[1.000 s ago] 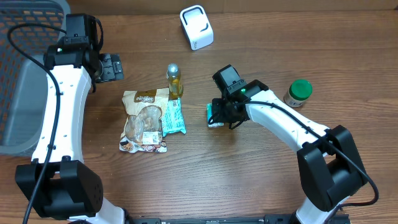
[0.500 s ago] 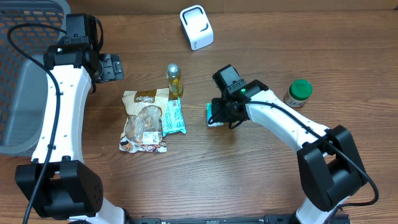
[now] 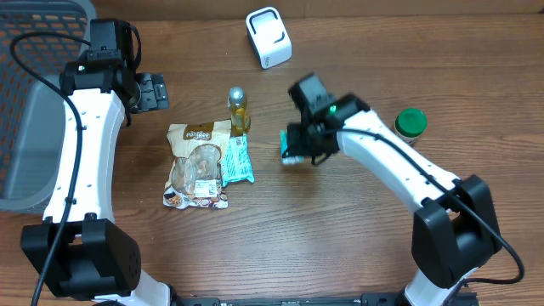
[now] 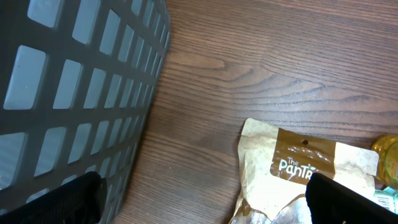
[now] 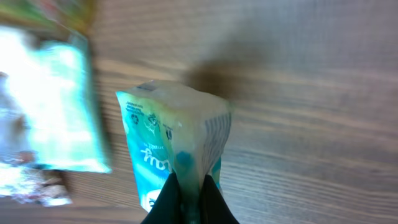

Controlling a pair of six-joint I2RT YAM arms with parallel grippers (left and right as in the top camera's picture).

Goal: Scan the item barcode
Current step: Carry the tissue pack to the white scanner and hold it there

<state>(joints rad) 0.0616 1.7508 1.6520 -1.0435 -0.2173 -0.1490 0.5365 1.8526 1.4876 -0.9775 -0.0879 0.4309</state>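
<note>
- Right gripper [image 3: 303, 145] is pinched tight on one end of the teal packet [image 5: 174, 137]. The packet's long axis runs straight out from my fingers.
- The white scanner [image 3: 269, 36] is the landmark. The packet sits on my side of it and slightly right, well apart.
- Left gripper [image 3: 153, 91] is spread wide and empty, far left of the scanner, so my right arm is nearer.
- My call is to carry the packet toward the scanner, barcode face leading.
</note>
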